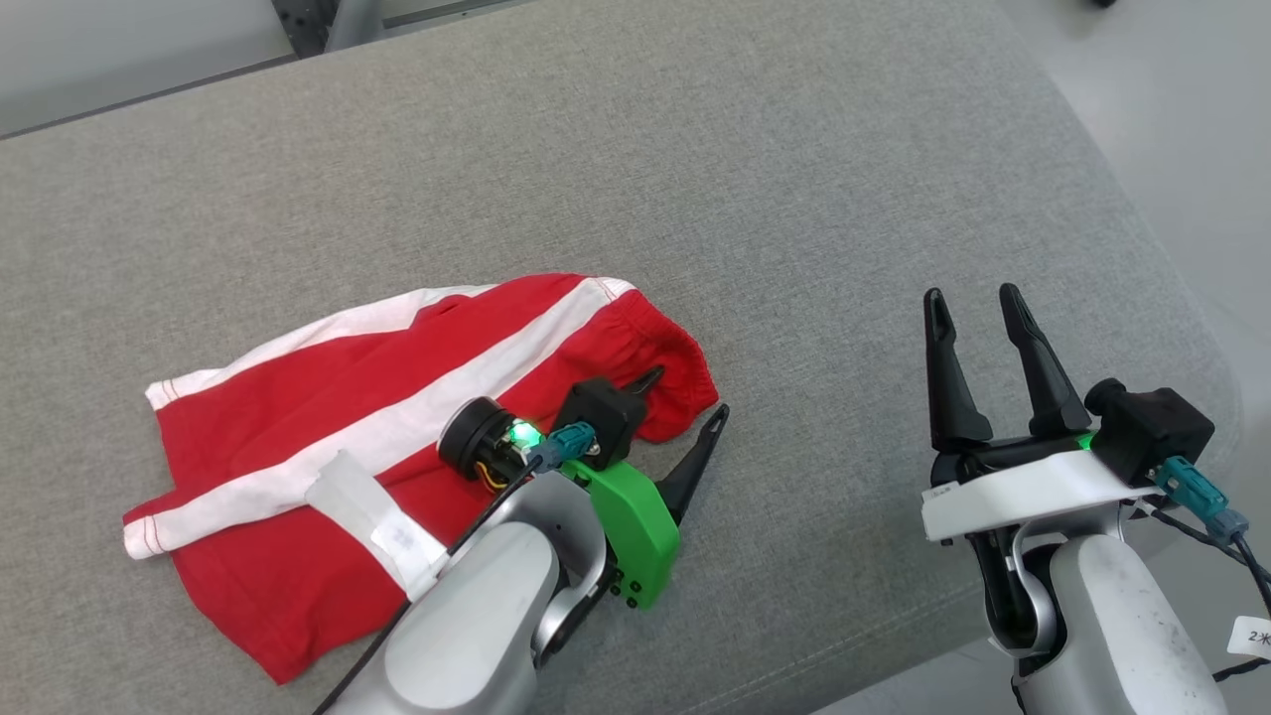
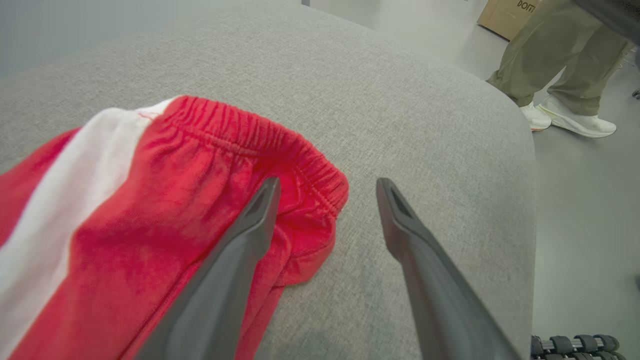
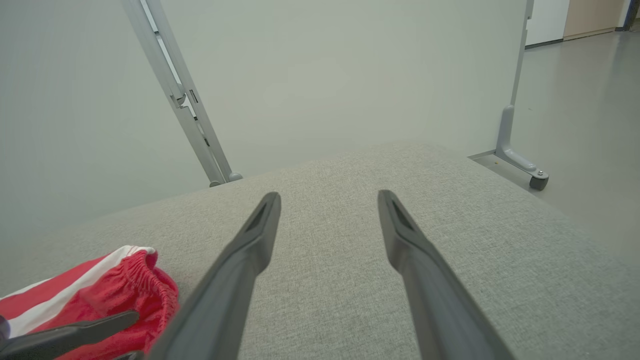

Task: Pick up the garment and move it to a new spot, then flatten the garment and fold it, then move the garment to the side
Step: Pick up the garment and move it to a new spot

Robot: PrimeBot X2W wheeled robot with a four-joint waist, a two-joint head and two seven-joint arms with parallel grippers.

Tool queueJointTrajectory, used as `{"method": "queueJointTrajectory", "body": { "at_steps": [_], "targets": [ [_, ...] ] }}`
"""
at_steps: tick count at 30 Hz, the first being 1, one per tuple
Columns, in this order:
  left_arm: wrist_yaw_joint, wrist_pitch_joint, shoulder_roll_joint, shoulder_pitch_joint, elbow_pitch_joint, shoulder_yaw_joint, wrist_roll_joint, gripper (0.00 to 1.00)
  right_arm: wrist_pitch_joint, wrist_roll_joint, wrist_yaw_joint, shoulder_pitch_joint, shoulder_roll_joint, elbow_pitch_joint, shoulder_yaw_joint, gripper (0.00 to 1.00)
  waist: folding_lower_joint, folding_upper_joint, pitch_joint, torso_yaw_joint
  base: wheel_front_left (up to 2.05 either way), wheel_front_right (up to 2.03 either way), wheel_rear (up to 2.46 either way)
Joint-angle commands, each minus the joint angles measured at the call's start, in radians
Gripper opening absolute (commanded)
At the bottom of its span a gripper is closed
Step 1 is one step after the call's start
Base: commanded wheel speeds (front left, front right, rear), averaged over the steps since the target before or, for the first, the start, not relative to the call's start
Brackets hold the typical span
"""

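left hand (image 1: 687, 394) spread wide, straddling waistband corner of garment (image 1: 298, 397).

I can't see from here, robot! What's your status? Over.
Left gripper open, over waistband of red shorts. Right gripper open, over grey cushion. Shorts rumpled, unfolded. Way clear.

A grey upholstered surface (image 1: 695, 149) meets pale wall (image 3: 325, 75) and grey floor (image 3: 590, 100).

Silver forearms (image 1: 487, 606), green-bracketed left end effector (image 1: 688, 392), dark fingers (image 1: 1033, 367), teal connectors (image 1: 1192, 492)
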Motion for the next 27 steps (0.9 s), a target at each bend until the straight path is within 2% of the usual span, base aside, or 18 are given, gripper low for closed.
{"method": "queueJointTrajectory", "body": {
  "at_steps": [1,5,10,18,19,27],
  "targets": [
    [-0.004,-0.010,0.001,0.021,-0.014,-0.009,-0.019,1.00,-0.005,-0.009,0.000,0.007,-0.001,0.004,-0.003,1.00,0.0001,0.0000,-0.038,0.038,0.00,0.00,0.00],
    [0.001,-0.041,0.018,0.049,-0.055,-0.010,-0.023,1.00,-0.005,-0.020,0.000,0.017,-0.001,0.010,-0.003,1.00,0.0001,0.0000,-0.068,0.066,0.00,0.00,0.00],
    [0.082,-0.127,0.048,0.111,-0.146,0.051,-0.034,1.00,-0.006,-0.041,0.000,0.033,-0.001,0.020,-0.007,1.00,0.0001,0.0000,-0.113,0.114,0.00,0.00,0.00],
    [0.204,-0.225,0.121,0.174,-0.224,0.220,-0.082,1.00,0.013,-0.064,0.000,0.054,-0.001,0.017,-0.031,1.00,0.0001,0.0000,-0.167,0.182,0.00,0.00,0.00],
    [0.226,-0.238,0.143,0.189,-0.230,0.262,-0.091,1.00,0.019,-0.070,0.000,0.059,-0.001,0.017,-0.040,1.00,0.0001,0.0000,-0.178,0.193,0.00,0.00,0.00],
    [0.288,-0.265,0.228,0.284,-0.268,0.400,-0.126,1.00,0.038,-0.092,0.000,0.082,-0.001,0.018,-0.057,1.00,0.0001,0.0000,-0.212,0.238,0.00,0.00,0.00]
  ]
}}
